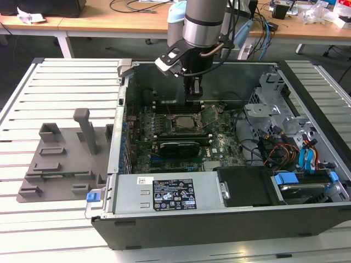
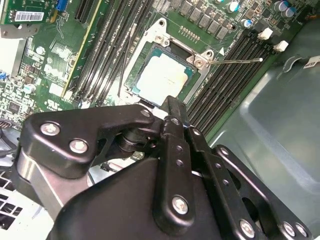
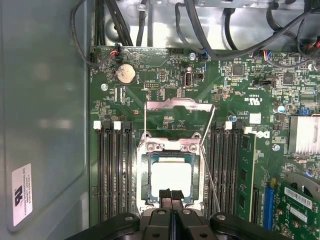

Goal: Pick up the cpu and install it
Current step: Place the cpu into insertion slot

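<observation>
The cpu [image 3: 171, 179] lies flat in the open socket [image 3: 144, 172] on the motherboard [image 3: 150, 75], a little above the middle of the exterior view, inside the computer case [image 1: 219, 226]. The gripper [image 3: 170, 194] hangs over one edge of the cpu. Its two fingers are pressed together and hold nothing. I cannot tell whether the tips touch the chip.

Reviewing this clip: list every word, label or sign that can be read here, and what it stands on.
No text reads clearly enough to quote.
Black label on the power supply: print too small.
White sticker on the case wall: blurred.
Barcode sticker on an expansion card: too small.
Motherboard markings: too small.
cpu top plate: washed out, no print visible.
</observation>
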Action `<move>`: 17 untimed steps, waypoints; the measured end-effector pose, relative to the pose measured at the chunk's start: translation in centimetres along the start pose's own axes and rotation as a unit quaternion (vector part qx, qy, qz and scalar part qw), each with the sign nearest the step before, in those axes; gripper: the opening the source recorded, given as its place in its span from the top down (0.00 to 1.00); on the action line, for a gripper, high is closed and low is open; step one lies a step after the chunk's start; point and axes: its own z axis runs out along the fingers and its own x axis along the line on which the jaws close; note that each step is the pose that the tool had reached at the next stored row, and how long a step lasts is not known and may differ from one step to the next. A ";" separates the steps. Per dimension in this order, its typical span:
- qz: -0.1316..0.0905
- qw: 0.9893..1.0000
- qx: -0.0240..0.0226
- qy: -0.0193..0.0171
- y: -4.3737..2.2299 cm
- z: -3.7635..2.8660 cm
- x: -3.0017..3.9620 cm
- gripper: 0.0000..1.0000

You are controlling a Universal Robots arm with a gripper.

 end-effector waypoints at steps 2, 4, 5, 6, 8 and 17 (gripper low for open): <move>0.000 1.000 0.000 0.000 -0.01 -0.12 0.00 0.89; 0.000 1.000 0.000 0.000 -0.01 -0.29 -0.01 0.89; 0.000 1.000 0.000 0.000 -0.02 -0.37 -0.01 0.89; 0.000 1.000 0.000 0.000 -0.02 -0.43 -0.01 0.89; 0.000 1.000 0.000 0.000 -0.03 -0.69 -0.02 0.89; 0.000 1.000 0.000 0.000 -0.09 -1.82 -0.06 0.89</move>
